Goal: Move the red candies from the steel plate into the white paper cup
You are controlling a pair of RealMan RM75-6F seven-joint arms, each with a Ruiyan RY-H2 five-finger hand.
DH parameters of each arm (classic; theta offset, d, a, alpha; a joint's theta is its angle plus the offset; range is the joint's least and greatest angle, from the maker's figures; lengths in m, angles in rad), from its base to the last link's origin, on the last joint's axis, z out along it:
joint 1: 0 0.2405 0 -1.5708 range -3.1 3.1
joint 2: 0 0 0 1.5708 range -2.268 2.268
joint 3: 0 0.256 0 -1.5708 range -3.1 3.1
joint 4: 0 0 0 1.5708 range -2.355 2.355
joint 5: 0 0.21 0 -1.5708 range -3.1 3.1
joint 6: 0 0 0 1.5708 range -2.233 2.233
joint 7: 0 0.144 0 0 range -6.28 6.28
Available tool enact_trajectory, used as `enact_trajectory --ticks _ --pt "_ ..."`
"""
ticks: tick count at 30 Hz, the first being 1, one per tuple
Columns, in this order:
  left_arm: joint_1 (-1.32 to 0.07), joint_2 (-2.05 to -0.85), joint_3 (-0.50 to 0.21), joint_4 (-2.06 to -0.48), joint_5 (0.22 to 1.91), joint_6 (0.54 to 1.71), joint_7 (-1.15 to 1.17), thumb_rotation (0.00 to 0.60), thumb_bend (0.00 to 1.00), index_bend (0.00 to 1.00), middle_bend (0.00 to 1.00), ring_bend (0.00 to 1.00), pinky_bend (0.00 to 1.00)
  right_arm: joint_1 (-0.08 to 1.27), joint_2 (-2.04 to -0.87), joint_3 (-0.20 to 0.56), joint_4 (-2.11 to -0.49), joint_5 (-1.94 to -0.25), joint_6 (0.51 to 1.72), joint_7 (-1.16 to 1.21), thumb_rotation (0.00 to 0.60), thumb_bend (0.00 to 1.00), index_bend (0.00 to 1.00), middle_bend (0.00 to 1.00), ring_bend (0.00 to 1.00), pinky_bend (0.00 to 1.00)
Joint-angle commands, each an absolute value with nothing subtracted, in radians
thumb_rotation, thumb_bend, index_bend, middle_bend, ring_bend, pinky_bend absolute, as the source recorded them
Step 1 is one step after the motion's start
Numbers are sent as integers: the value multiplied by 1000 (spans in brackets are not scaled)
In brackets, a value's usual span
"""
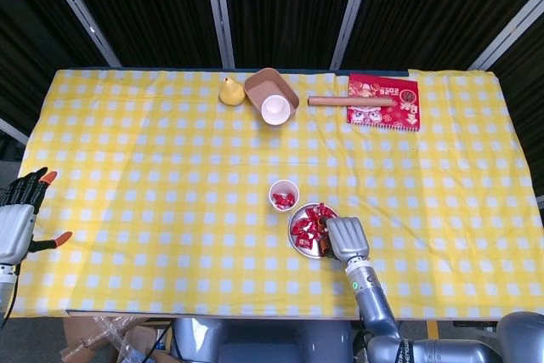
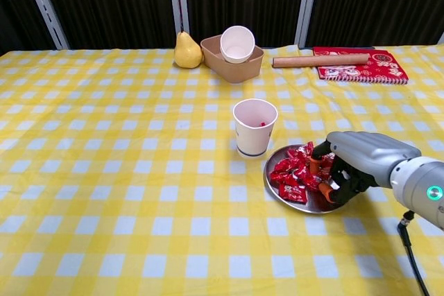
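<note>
Two robot hands show over a desk (image 1: 127, 167) covered in a yellow and white checked cloth. The right hand (image 2: 357, 164) rests on the right side of a steel plate (image 2: 277, 188) near the front middle of the desk, its fingers (image 2: 326, 171) curled down among the red candies (image 2: 291, 171) piled there; whether they actually grip a candy cannot be told. The candies lie heaped across the plate, mostly toward its middle and left. Just beside the plate, to its rear left, stands a white paper cup (image 2: 254, 127), upright, with a few red candies already visible inside from the head view. Nothing stands between the cup and the plate. The left hand (image 1: 21, 214) hangs at the far left edge of the desk, well apart from everything, its fingers spread and holding nothing. Along the back of the desk, well away from the plate, sit a yellow pear (image 2: 184, 51), then a brown paper tray (image 2: 229, 64) with a second white cup (image 2: 236, 43) tilted inside it. Further right lie a wooden rolling pin (image 2: 320, 60) and, touching it, a red notebook (image 2: 368, 67) with a printed cover. Dark curtains hang behind the desk.
</note>
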State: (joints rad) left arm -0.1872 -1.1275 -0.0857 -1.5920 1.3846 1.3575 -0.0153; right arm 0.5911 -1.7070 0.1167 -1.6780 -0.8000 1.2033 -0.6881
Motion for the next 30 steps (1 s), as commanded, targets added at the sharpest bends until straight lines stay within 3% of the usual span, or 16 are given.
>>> enact_trajectory --ticks 1,17,30 --pt "-187 -1127 -86 -1592 1385 1358 -16 600 0 0 0 0 0 591 -1707 117 -1681 -804 1205 -687 600 561 497 855 921 947" --pt "-187 -1128 -86 -1593 1385 1358 -15 600 0 0 0 0 0 592 -1665 141 -1760 -855 1230 -672 600 562 498 855 921 947" --pt "-190 -1122 -84 -1593 1386 1348 -30 600 0 0 0 0 0 657 -1614 259 -1873 -833 1250 -712 600 562 498 855 921 947"
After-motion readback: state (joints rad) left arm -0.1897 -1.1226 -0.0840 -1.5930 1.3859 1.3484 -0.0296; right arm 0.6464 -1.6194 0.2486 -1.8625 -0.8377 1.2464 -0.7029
